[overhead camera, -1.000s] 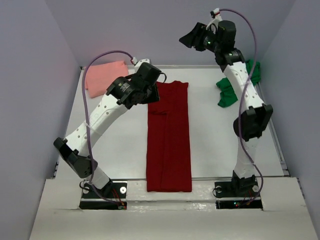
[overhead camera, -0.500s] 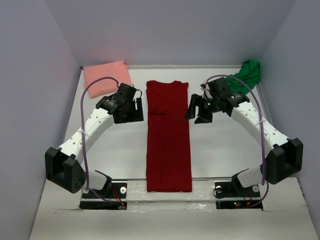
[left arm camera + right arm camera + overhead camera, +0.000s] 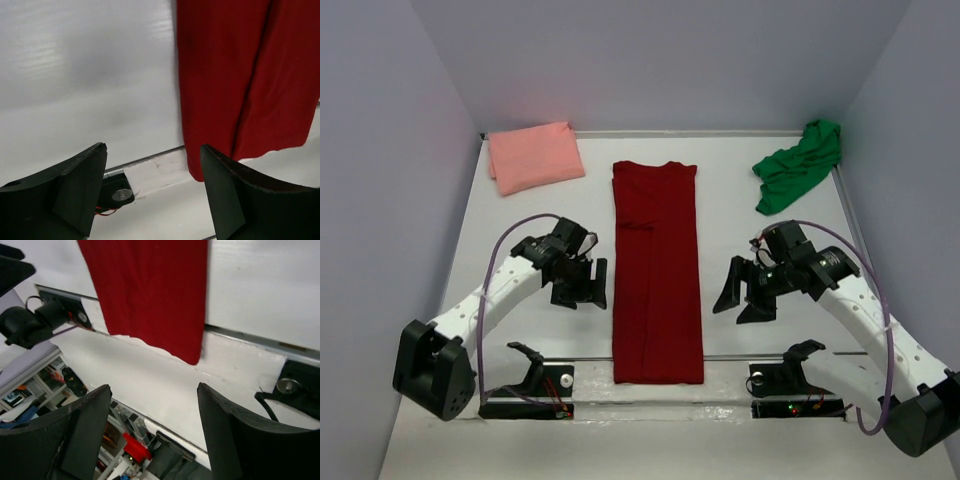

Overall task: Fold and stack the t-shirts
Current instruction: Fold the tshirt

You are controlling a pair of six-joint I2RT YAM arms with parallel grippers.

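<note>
The dark red t-shirt [image 3: 657,270] lies folded into a long strip down the table's middle, its hem hanging over the near edge; it also shows in the left wrist view [image 3: 240,80] and right wrist view [image 3: 150,295]. The salmon pink t-shirt [image 3: 534,156] lies folded at the far left. The bright green t-shirt [image 3: 798,165] lies crumpled at the far right. My left gripper [image 3: 582,285] is open and empty, just left of the red strip's lower part. My right gripper [image 3: 740,298] is open and empty, to the right of it.
The table's near edge [image 3: 750,356] has a metal rail, with both arm bases [image 3: 525,385] bolted below it. Grey walls close in the table on three sides. In the right wrist view, clutter [image 3: 135,450] shows beyond the table edge.
Both arms have come down and back toward the near edge. The right arm dropped from high at the back to low beside the red shirt. The shirts have not moved.
</note>
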